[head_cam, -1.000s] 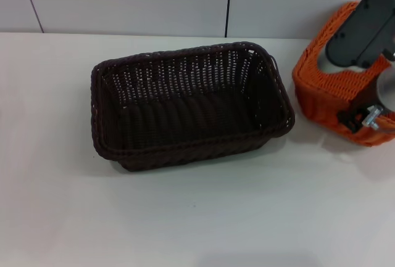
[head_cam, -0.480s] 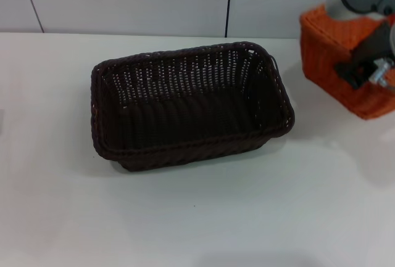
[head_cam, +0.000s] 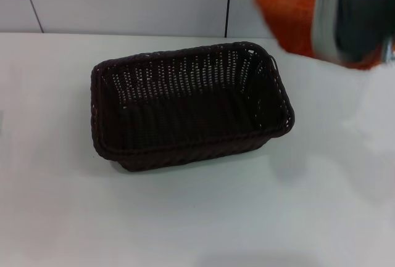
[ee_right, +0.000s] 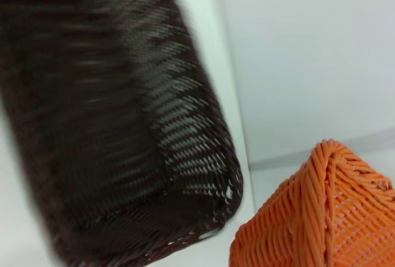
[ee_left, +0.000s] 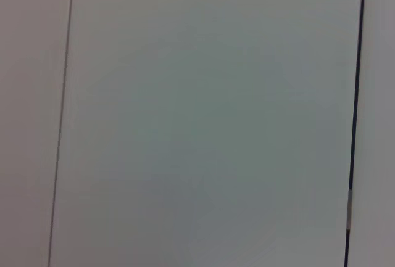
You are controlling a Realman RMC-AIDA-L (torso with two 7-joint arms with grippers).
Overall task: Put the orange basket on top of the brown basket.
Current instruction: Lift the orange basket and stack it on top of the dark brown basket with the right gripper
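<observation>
The bright orange woven wicker basket [head_cam: 287,14] hangs in the air at the far right, carried by the right gripper [head_cam: 355,14] (fingers hidden, so its grasp is apparently on the rim), high enough to clear the dark brown woven wicker basket [head_cam: 191,103], which sits open-side up on the white table [head_cam: 197,217], ready to receive it.

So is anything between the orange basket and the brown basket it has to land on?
Nothing visible. The orange basket is up in the air at the right arm, past the brown basket's right end. The brown basket is empty, and the table around it shows nothing else.
</observation>
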